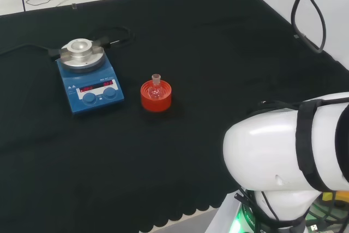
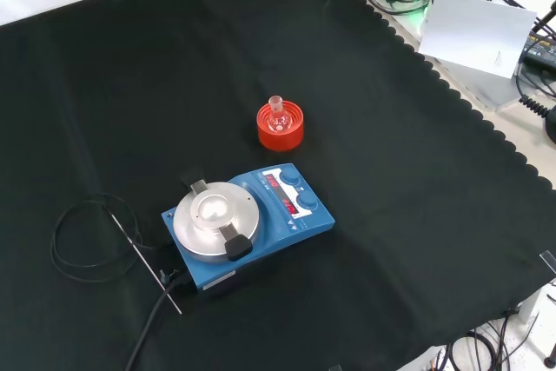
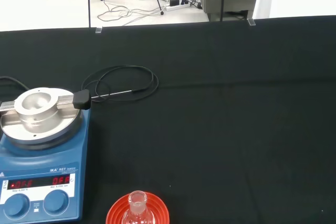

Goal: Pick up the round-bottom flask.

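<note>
We cannot tell how the hand is set, so we start with the arm: in the head view its big white link (image 1: 283, 151) stands at the lower right, well apart from the ware on the cloth.

The round-bottom flask (image 1: 156, 89) sits upright in a red ribbed stand (image 1: 156, 97) near the middle of the black cloth (image 1: 218, 53). Its clear neck points up and its bulb rests inside the ring. In the front view we see the flask (image 2: 278, 115) in its stand (image 2: 281, 126) just above and a little to the right of the blue stirrer plate (image 2: 248, 223). In the wrist view the flask's neck (image 3: 137, 205) rises from the stand (image 3: 118, 214), close to the camera.

In the head view the stirrer plate (image 1: 90, 80) stands to the left of the flask, near it but apart. It carries a round metal top (image 1: 82, 54) and two blue knobs on its front. A thin probe (image 2: 143, 258) and a looped black cable (image 2: 82, 245) lie on the cloth beside the plate in the front view.
</note>
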